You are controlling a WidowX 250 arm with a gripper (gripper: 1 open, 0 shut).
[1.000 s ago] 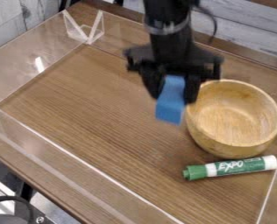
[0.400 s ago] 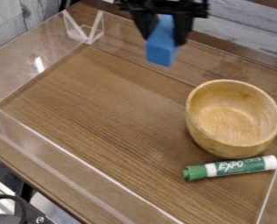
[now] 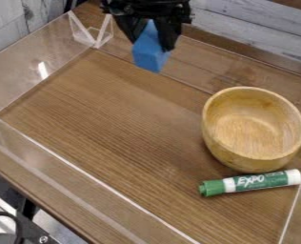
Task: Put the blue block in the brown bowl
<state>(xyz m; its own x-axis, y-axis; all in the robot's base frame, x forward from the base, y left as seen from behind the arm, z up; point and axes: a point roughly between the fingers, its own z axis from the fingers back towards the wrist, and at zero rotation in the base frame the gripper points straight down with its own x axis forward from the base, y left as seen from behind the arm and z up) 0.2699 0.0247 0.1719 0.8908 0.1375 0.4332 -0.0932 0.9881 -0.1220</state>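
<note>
My gripper (image 3: 150, 38) is at the top of the view, left of centre, its black fingers shut on the blue block (image 3: 150, 50). The block hangs tilted below the fingers, well above the wooden table. The brown bowl (image 3: 252, 127) stands on the table at the right, empty, far to the lower right of the block. Much of the arm is cut off by the top edge.
A green-and-white Expo marker (image 3: 249, 182) lies in front of the bowl near the right front edge. Clear plastic walls (image 3: 39, 71) ring the wooden tabletop (image 3: 115, 133), with a clear stand (image 3: 92, 33) at the back left.
The gripper has risen and moved left and back with the blue block, away from the bowl's left rim toward the far left of the table. Bowl and marker stay put.
</note>
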